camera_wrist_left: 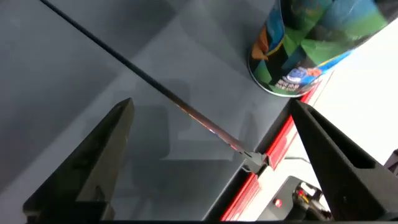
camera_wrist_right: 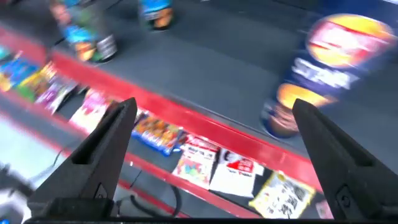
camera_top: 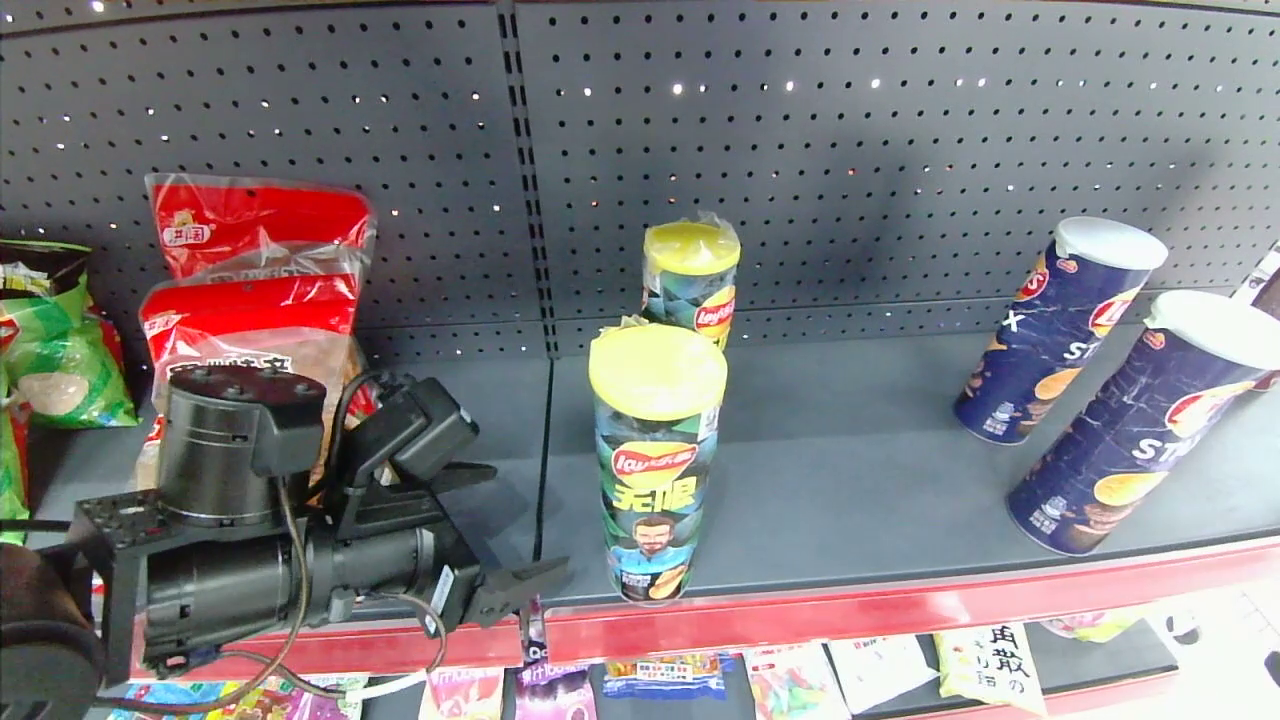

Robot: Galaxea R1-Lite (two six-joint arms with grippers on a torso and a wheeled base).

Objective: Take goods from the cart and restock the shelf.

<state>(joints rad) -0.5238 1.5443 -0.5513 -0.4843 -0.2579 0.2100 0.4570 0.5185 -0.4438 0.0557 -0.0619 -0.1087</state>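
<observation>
A green chip can (camera_top: 655, 470) with a yellow lid is standing upright at the front of the shelf (camera_top: 850, 470), its base just behind the red front lip (camera_top: 900, 605). A second green chip can (camera_top: 690, 275), wrapped in clear film, is standing directly behind it at 12 o'clock, close to the pegboard panel (camera_top: 850, 150). At 3 o'clock from the front can, well apart from it, a nearer blue chip can (camera_top: 1140, 420) and a farther blue chip can (camera_top: 1050, 330) are standing with white lids on, the two just beside each other. The left pincer (camera_top: 500, 530) is hanging at 9 o'clock from the front can, near it but not touching; its fingers are spread wide and are gripping nothing, and they are sitting over the shelf's front edge. Behind the left arm, at 10 o'clock from the front can, red bags (camera_top: 250, 290) are leaning against the panel, with a green bag (camera_top: 55, 350) further out at 9 o'clock. The right pincer (camera_wrist_right: 211, 155) is also spread and empty, hanging in front of the red lip. Packets (camera_top: 880, 670) are lying on the level below, at 6 o'clock.
</observation>
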